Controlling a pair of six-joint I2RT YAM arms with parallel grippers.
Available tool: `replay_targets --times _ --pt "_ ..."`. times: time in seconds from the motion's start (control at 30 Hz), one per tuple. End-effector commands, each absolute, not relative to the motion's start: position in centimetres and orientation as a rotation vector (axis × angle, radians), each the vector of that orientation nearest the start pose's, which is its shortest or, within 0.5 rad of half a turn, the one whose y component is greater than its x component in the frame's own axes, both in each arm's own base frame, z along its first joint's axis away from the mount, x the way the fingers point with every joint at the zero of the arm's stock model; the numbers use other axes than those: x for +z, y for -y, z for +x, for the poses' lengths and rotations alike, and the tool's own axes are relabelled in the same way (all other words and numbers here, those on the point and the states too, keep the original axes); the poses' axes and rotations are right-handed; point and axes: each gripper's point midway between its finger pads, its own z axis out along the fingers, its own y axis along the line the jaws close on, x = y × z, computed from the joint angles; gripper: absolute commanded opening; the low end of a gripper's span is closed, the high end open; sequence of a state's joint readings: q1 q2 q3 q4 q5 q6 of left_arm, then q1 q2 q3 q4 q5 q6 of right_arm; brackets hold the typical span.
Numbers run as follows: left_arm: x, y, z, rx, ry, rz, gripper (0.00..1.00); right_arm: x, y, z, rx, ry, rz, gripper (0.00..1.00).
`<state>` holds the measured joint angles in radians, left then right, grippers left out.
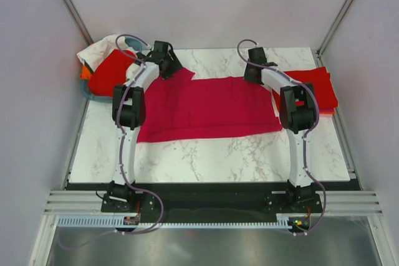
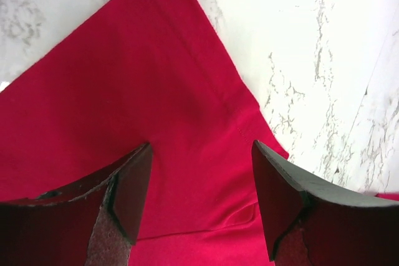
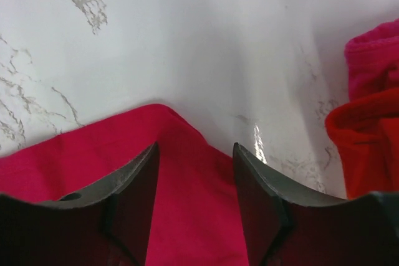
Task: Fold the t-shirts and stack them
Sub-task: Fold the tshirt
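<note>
Two white arms, the left arm (image 1: 128,147) and the right arm (image 1: 301,154), rise on the near side of the crimson-pink t-shirt (image 1: 206,107), which we take as the reference for all positions. Between the arm bases and the shirt's near hem we see a bare strip of the glossy, white, grey-veined marble-patterned table (image 1: 206,154).

The shirt lies spread flat at mid-table, a matte knit sheet of roughly rectangular outline. Its near hem runs slightly aslant.

At the shirt's far left corner, the left gripper (image 2: 202,154) hangs over a pointed sleeve panel crossed by a stitched seam. Its dark, wedge-shaped fingers (image 2: 134,185) stand wide apart and hold nothing.

At the shirt's far right corner, the right gripper (image 3: 196,147) sits over a rounded edge of cloth, jaws likewise parted and empty. We cannot tell whether either one touches the fabric.

Right of the shirt, folded bright red shirts (image 1: 318,88) form a soft pile. Left of it and farther back, a crumpled red shirt (image 1: 109,73) and a white cloth (image 1: 100,51) fill a teal basket (image 1: 87,95).
</note>
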<state>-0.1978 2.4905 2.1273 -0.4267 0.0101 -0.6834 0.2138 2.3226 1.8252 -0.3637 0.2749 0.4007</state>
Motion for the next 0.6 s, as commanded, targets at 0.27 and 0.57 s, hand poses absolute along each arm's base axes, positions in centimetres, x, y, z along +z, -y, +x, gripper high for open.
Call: replay_targets --times 0.27,0.57 --pt "11.8 12.5 57.1 -0.321 -2.29 -0.549 0.75 14.5 -12.0 51.2 -0.064 -2.206 0.251 0.61" --pt "17.8 13.5 46.8 -0.403 -2.195 -0.446 0.78 13.0 -20.0 41.8 0.251 -2.269 0.04 0.57"
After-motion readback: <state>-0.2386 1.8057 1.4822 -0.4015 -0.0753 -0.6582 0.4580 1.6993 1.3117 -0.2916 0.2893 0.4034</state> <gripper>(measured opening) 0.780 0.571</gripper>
